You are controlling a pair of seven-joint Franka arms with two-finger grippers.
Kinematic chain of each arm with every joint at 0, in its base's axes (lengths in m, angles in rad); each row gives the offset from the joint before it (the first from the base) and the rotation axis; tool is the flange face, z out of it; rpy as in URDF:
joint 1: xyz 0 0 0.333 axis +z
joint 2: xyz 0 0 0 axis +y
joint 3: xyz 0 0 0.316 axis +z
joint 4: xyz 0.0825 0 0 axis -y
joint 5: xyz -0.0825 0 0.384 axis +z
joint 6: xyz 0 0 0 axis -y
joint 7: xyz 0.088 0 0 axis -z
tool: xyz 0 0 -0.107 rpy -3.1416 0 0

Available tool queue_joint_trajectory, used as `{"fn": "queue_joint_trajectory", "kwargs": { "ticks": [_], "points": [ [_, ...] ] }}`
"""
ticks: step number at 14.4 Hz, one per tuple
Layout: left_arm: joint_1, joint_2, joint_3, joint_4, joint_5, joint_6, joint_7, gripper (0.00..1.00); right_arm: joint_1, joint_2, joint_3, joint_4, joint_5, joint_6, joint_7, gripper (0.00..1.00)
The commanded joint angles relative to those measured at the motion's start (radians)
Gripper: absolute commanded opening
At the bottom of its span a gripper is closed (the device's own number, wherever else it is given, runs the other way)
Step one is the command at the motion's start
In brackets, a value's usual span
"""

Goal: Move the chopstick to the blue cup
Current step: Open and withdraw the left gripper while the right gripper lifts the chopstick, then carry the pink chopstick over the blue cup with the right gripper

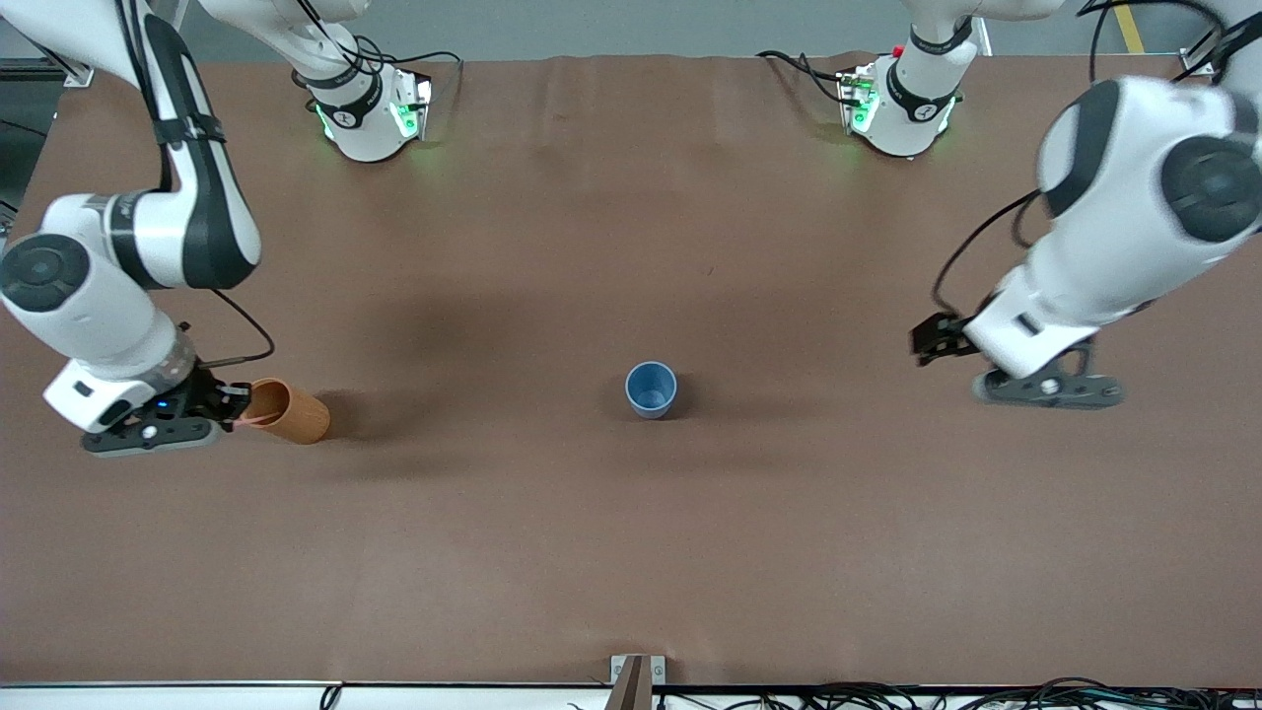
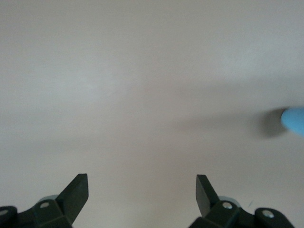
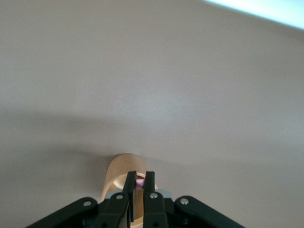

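Brown paper-like sheeting covers the table you work over; your right gripper sits at the mouth of the orange-brown cup, which stands tilted toward that gripper at the right arm's end of the table; note in the right wrist view that the fingers are pinched narrow on the pink chopstick, only a short pink end of it showing between the pads, directly above the cup's rim; in the front view a thin pink line runs from the gripper into the cup's mouth, so the chopstick lies partly inside that cup while gripped.

Observe the blue cup; it stands upright near the table's middle, well apart from the orange-brown cup and toward the left arm's end from it; its interior shows nothing but blue; a blurred blue edge of it appears in the left wrist view.

Your left gripper hangs in the air over bare table toward the left arm's end, well apart from the blue cup; its fingers stand wide apart with nothing between them.
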State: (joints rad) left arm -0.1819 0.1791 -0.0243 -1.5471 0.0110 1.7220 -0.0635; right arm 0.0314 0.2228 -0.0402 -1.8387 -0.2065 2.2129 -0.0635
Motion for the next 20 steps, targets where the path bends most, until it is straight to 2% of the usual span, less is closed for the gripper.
{"fn": "queue_joint_trajectory", "kwargs": {
  "ticks": [1, 4, 6, 9, 11, 15, 17, 20],
  "points": [
    [0.025, -0.107, 0.001, -0.001, -0.005, -0.091, 0.088, 1.00, -0.005, -0.129, 0.016, 0.027, 0.031, -0.122, 0.001, 0.02],
    [0.024, -0.180, 0.001, 0.039, 0.001, -0.214, 0.097, 1.00, 0.044, -0.174, 0.019, 0.155, 0.136, -0.243, 0.013, 0.02],
    [0.024, -0.196, -0.002, 0.044, 0.001, -0.229, 0.099, 1.00, 0.106, -0.172, 0.019, 0.226, 0.142, -0.266, 0.101, 0.02],
    [0.024, -0.220, -0.003, 0.041, -0.005, -0.237, 0.099, 1.00, 0.231, -0.169, 0.017, 0.245, 0.157, -0.245, 0.311, 0.02],
    [0.027, -0.237, -0.005, 0.016, -0.013, -0.239, 0.094, 1.00, 0.318, -0.163, 0.017, 0.266, 0.160, -0.178, 0.448, 0.02],
    [0.027, -0.239, -0.005, 0.002, -0.046, -0.219, 0.077, 1.00, 0.485, -0.067, 0.014, 0.269, 0.141, -0.004, 0.774, 0.02],
    [0.027, -0.236, -0.003, 0.005, -0.045, -0.219, 0.082, 1.00, 0.556, 0.010, 0.013, 0.306, 0.131, 0.045, 0.882, 0.02],
    [0.027, -0.227, 0.000, 0.013, -0.043, -0.222, 0.091, 1.00, 0.651, 0.131, 0.013, 0.390, 0.005, 0.048, 1.046, 0.01]
  ]
}}
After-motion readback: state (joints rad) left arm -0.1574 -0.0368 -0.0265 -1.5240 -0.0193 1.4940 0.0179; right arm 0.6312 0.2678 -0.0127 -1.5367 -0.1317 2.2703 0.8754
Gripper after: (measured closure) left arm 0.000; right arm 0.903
